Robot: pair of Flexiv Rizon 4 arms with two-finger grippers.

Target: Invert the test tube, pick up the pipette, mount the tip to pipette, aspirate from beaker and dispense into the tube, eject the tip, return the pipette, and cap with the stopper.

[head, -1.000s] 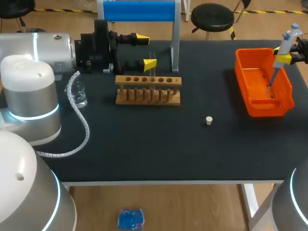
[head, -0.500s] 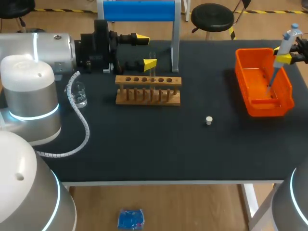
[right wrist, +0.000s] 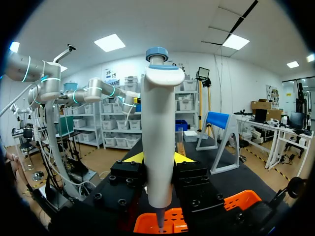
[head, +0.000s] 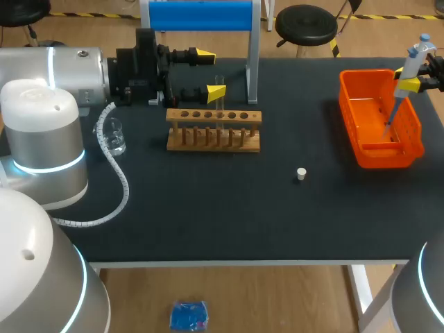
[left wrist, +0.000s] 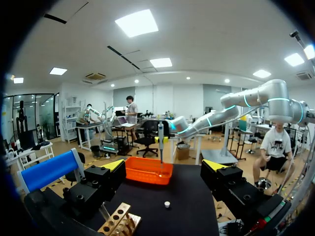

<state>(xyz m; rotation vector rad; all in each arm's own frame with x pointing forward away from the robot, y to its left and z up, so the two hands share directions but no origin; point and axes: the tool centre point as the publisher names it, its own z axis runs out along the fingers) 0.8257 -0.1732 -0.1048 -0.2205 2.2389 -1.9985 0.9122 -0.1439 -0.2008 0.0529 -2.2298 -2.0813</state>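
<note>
My right gripper (head: 411,83) is shut on the white pipette (head: 409,69) with a blue top, held upright over the far right side of the orange bin (head: 374,149). The pipette's thin lower end hangs inside the bin. In the right wrist view the pipette (right wrist: 158,142) fills the gap between my yellow fingertips (right wrist: 133,157). My left gripper (head: 210,71) stands open high above the wooden tube rack (head: 214,130); a glass test tube (head: 220,87) stands upright in the rack. A small white stopper (head: 301,173) lies on the mat. A glass beaker (head: 115,135) stands left of the rack.
A blue-topped stand (head: 201,15) rises at the back behind the rack. A coiled white cable (head: 114,173) trails from my left arm across the mat's left side. The left wrist view shows the orange bin (left wrist: 147,169) and stopper (left wrist: 167,204) ahead.
</note>
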